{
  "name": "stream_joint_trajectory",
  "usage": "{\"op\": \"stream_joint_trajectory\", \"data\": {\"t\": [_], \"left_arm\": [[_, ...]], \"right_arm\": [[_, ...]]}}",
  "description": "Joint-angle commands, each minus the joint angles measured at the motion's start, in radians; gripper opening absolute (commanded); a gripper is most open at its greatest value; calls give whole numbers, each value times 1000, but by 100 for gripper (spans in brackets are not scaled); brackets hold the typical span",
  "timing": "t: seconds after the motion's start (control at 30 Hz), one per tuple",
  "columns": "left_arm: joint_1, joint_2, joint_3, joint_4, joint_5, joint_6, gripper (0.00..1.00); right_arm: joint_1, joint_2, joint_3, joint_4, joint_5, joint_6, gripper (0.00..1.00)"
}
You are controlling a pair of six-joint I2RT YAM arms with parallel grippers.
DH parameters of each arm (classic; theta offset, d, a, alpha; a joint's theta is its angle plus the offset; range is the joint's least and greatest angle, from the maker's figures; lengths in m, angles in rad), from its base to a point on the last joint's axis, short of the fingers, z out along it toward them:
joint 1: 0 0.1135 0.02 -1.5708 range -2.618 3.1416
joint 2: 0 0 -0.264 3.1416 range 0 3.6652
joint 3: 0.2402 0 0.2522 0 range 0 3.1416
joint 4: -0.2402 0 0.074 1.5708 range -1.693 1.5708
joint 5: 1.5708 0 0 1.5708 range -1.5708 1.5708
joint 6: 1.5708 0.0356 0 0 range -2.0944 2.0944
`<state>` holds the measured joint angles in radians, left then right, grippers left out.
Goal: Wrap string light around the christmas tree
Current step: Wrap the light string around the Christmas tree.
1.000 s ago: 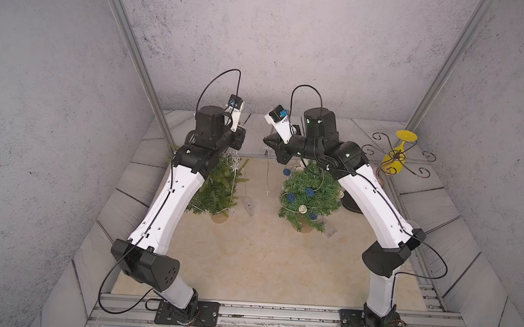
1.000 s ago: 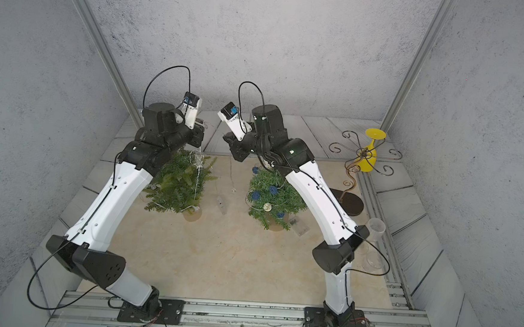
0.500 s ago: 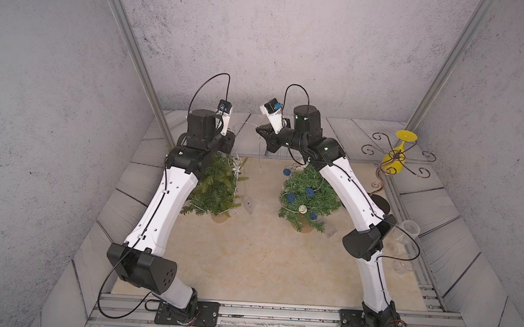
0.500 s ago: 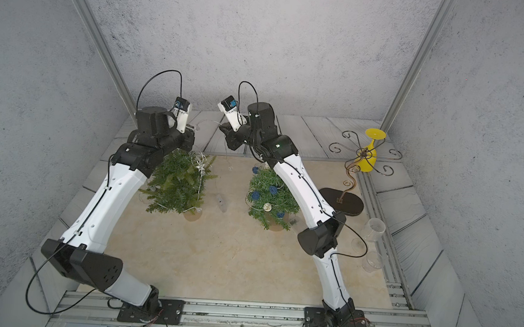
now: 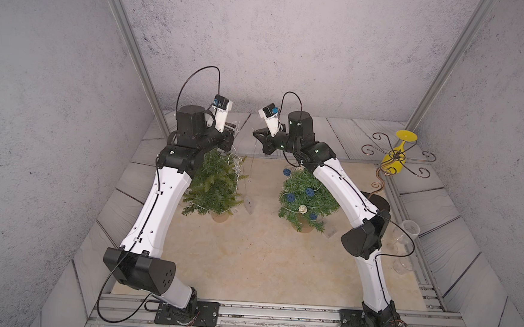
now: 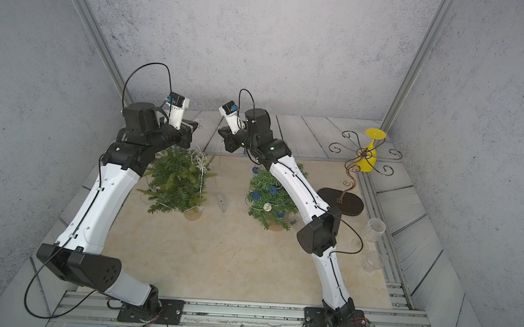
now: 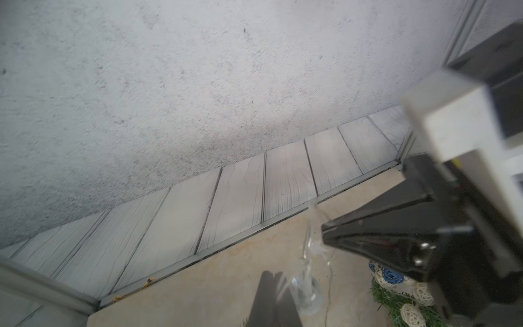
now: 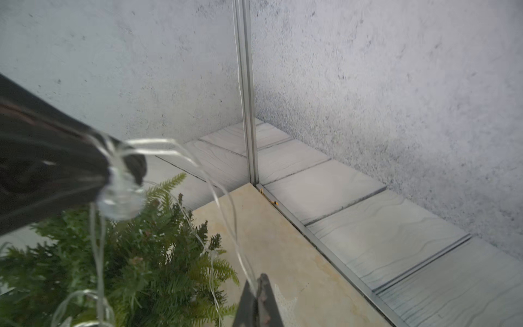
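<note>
Leftmost in both top views, the left arm arches up from the lower left, with the grey wall close beside it. Its left gripper [image 5: 232,131] sits in the upper middle, above the bare christmas tree [image 5: 214,186]. The jaws are pressed together on the string light [image 8: 119,195], whose loops bunch at the tip. The tree stands upright, long axis vertical, with wire draped down its right side. From there the wire runs roughly level to the right gripper [image 5: 256,135], which is likewise pinched closed on it. Between the trees one strand hangs straight down to a small grey piece [image 5: 249,204]; I cannot tell whether it touches. Open beige tabletop [image 5: 248,257] fills the lower frame. Further right are the ornamented tree [image 5: 302,198], a yellow glass [image 5: 396,157] and clear glasses [image 5: 407,230] at the edge.
</note>
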<state>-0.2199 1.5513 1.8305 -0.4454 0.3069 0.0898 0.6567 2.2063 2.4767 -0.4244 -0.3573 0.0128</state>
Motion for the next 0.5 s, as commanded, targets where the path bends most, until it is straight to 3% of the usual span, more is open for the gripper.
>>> {"op": "stream_joint_trajectory", "data": {"t": [0.0, 0.1, 0.17, 0.27, 0.37, 0.47], "left_arm": [[2, 66, 35, -6, -49, 4, 0], [4, 128, 94, -69, -181, -5, 0], [7, 212, 206, -182, -221, -4, 3], [7, 323, 362, -330, -142, 5, 0], [7, 307, 283, -231, -58, -17, 0], [4, 265, 208, -161, 76, 1, 6]], "right_arm": [[-6, -74, 9, 12, -32, 21, 0], [-3, -59, 21, -3, -54, 28, 0], [-5, -50, 29, -9, -50, 26, 0], [-4, -44, 38, -23, -48, 19, 0], [-5, -52, 24, -23, -54, 16, 0], [-5, -59, 11, -25, -55, 13, 0]]}}
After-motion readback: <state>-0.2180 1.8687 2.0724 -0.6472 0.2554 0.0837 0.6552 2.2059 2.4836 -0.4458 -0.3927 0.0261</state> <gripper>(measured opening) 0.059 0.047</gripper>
